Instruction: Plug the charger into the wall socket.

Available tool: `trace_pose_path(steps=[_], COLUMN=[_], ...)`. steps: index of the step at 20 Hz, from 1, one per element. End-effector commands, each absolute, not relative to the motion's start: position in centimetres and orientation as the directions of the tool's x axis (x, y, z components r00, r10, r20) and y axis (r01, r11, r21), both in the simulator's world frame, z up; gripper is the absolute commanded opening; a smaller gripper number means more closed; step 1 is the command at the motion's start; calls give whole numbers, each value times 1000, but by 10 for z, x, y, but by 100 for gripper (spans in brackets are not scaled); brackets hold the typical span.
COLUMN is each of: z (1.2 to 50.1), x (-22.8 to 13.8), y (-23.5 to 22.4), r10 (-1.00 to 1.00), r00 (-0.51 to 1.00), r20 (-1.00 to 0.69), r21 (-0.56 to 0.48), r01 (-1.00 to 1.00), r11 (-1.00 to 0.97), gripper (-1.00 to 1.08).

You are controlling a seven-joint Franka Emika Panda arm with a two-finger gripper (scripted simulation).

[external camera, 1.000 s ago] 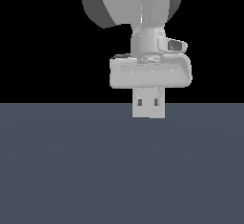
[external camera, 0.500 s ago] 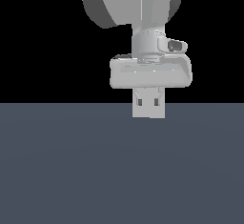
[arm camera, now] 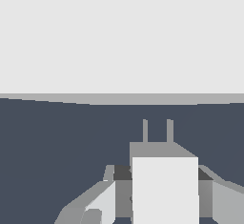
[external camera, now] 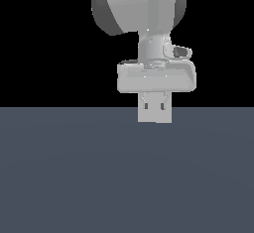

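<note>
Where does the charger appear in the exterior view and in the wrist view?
Exterior view: the charger hangs below the gripper, just right of centre, at the floor's horizon.
Wrist view: the charger fills the lower middle, prongs pointing away.
Shared landmark: the dark blue-grey floor.

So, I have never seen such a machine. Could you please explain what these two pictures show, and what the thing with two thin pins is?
These are computer-rendered pictures of a simulated robot arm. The exterior view comes from a camera off the arm: the big grey shape is the arm, ending in its pincer above a dark grey-blue surface. A pale square plate also shows there, behind the pincer.

The wrist view comes from a camera mounted on the arm's wrist, looking past the pincer. The light block in front is the charger, and the two thin pins are its prongs. It sits between the pincer's fingers, so it appears to be held. The prongs point toward a large pale surface ahead. That may be the wall socket's plate, but no hole shows, so I cannot be sure.
</note>
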State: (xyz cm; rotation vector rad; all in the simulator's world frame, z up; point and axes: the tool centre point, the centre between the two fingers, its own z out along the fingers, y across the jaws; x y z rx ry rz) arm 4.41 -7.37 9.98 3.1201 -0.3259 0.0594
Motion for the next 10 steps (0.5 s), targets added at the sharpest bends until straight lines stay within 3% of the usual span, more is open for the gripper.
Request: trace_pose_path(steps=[1,10], z=[100,100], x=[53,69], y=[-76,-79], r10=[-207,-207], r00=[978,978], r20=[38,38], r21=[0,0], r01=[-207,-207], r11=[-978,-978], gripper=[-100,-100])
